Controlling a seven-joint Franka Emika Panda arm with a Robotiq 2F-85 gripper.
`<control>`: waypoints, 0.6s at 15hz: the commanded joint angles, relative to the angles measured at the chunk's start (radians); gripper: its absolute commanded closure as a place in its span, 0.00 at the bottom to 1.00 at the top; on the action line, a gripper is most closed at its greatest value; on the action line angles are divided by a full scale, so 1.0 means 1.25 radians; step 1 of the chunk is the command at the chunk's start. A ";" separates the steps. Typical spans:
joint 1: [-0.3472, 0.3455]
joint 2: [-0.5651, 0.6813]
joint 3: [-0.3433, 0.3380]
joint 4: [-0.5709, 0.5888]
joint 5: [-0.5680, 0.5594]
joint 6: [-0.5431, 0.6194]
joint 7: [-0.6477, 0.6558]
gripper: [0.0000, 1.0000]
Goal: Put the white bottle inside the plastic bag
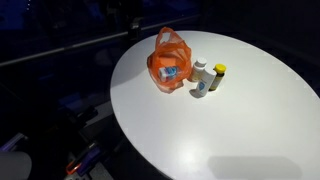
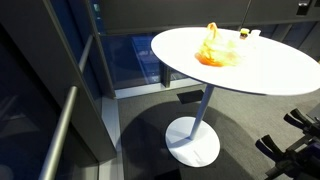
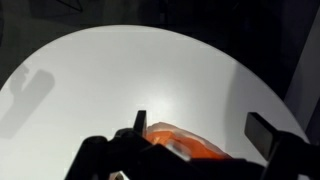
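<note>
The white bottle (image 1: 201,72) is stood on the bench (image 1: 240,120) just beside the bag (image 1: 167,62), between the bag and a yellow-capped container (image 1: 219,77), while the tool (image 3: 188,142) is seen spread open over the bag, gripping nothing.

in the wrist view the plastic bag (image 3: 183,146) is cut by the bottom edge and partly covered by the dark tool (image 3: 180,160). its jaws are dark and stand wide apart. in an exterior view the two bottles (image 2: 247,35) are one small spot. the desk (image 1: 255,120) leaves the picture at right and bottom.
</note>
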 commanded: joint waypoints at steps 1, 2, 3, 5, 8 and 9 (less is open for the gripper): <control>0.002 0.067 -0.009 0.102 -0.009 -0.006 0.031 0.00; 0.001 0.081 -0.012 0.123 -0.008 -0.001 0.036 0.00; -0.001 0.097 -0.017 0.144 -0.008 0.009 0.043 0.00; -0.004 0.127 -0.026 0.181 -0.004 0.028 0.056 0.00; -0.010 0.177 -0.049 0.229 0.012 0.060 0.063 0.00; -0.012 0.194 -0.057 0.244 0.017 0.073 0.064 0.00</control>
